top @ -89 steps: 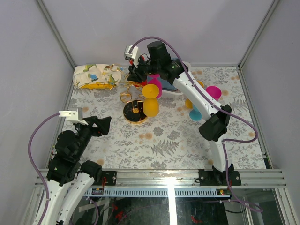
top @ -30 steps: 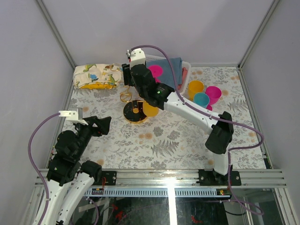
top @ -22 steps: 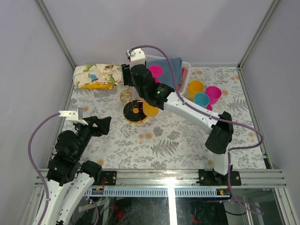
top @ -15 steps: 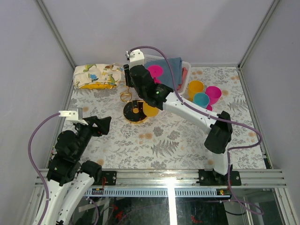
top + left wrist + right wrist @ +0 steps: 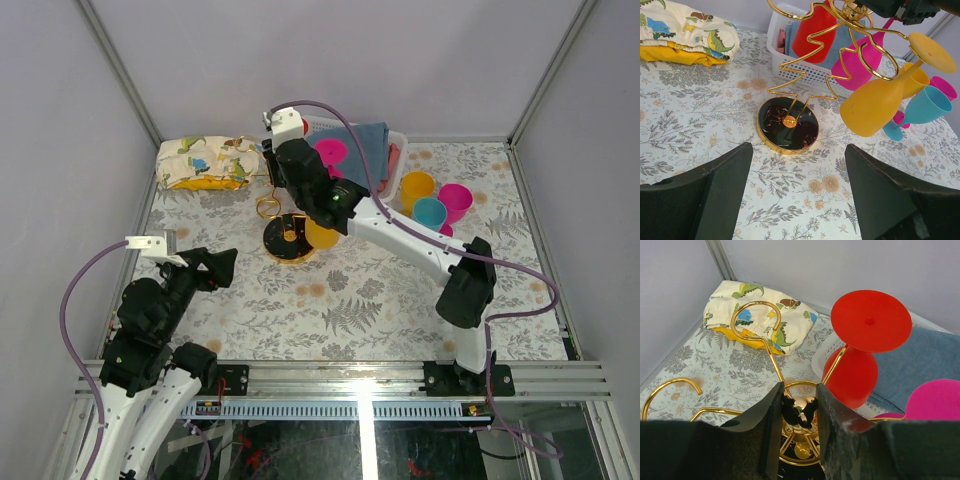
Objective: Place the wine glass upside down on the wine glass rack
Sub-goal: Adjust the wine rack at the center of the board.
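Mostly hidden from overhead: my right arm covers the top of the wine glass rack (image 5: 288,240). At the wrist, my right gripper (image 5: 799,400) straddles the post's gold knob, jaws narrowed close; pad contact unclear. Left gripper (image 5: 797,149) gapes wide, empty, well short of the rack. Rack upright, thin gold wire, dark round base. Yellow wine glass (image 5: 875,107) and red wine glass (image 5: 852,375) hang inverted from its loops.

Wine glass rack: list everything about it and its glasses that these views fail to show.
- Top view: the right arm covers much of the wine glass rack and its hung glasses; only its base, some gold wire and parts of the yellow, pink and red glasses show.
- Left wrist view: the upper edge cuts off the rack's top.
- Right wrist view: whether the right gripper presses the rack's knob is unclear; the right edge cuts the pink glass.
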